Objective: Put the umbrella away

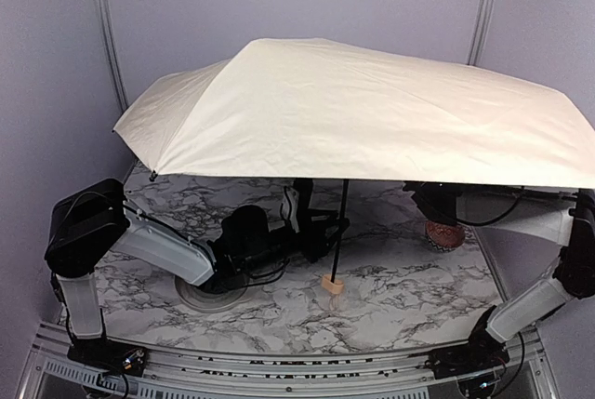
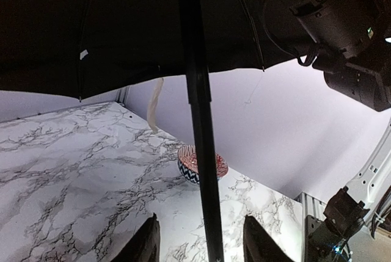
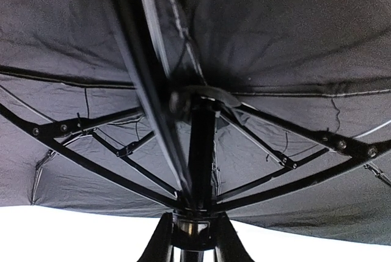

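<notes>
Open umbrella stands upright mid tabletop, its cream canopy covering most of the top view from 9 to 3 o'clock and cut off by the frame edge at 3. The thin black shaft drops straight down and the tan handle rests on the marble just toward 6 o'clock of centre. Wrist loop can't be made out. Left arm reaches in from 9 o'clock to the shaft. Left tool is open: in its own wrist view the shaft runs between the two fingers with a gap showing on each side, no contact seen. Right arm comes up from 4 o'clock and disappears under the canopy, so its tool is hidden in the top view. In the right wrist view the right tool sits closed on the umbrella shaft just below the hub, a finger pressed on either side of the black collar, fingers cut off at the frame bottom. Black lining and ribs fill the rest of that view. Bowl with a red inside and blue-white zigzag wall sits at 3 o'clock of the handle, well apart, half hidden behind the shaft in the left wrist view and partly behind the right arm from above. Cream strap hangs from the canopy rim. Pale round thing under the left arm, too covered to tell what it is.
</notes>
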Controlling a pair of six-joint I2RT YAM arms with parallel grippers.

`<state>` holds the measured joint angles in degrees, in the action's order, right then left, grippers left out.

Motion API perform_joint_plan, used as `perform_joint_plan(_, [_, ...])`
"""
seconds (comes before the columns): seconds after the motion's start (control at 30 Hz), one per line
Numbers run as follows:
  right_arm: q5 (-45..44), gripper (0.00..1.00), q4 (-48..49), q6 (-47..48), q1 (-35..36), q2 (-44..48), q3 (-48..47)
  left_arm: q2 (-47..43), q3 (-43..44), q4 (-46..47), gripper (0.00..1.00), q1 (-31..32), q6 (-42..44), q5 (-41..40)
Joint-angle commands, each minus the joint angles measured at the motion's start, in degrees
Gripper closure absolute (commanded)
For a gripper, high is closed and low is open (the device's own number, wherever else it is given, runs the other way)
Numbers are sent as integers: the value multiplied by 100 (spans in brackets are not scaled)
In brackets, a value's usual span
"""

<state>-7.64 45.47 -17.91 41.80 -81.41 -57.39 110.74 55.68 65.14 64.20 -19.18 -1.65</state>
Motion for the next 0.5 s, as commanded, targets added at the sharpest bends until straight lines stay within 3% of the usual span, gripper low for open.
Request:
perform_joint_plan(0.0, [154, 100, 292, 90, 187, 267, -547, -44, 127, 84, 59, -112, -292, 351])
perform_joint_plan(0.2, [154, 100, 302, 198, 276, 277, -706, 60, 275, 63, 67, -112, -389, 752])
perform_joint_plan(0.23, [167, 100, 291, 201, 282, 263, -732, 87, 323, 67, 74, -116, -419, 808])
perform_joint_plan(0.3, [177, 100, 224, 196, 285, 257, -756, 85, 375, 66, 100, -113, -471, 919])
perform_joint_plan(0.47, [448, 100, 4, 412, 285, 330, -788, -169, 338, 135, 100, -112, -549, 929])
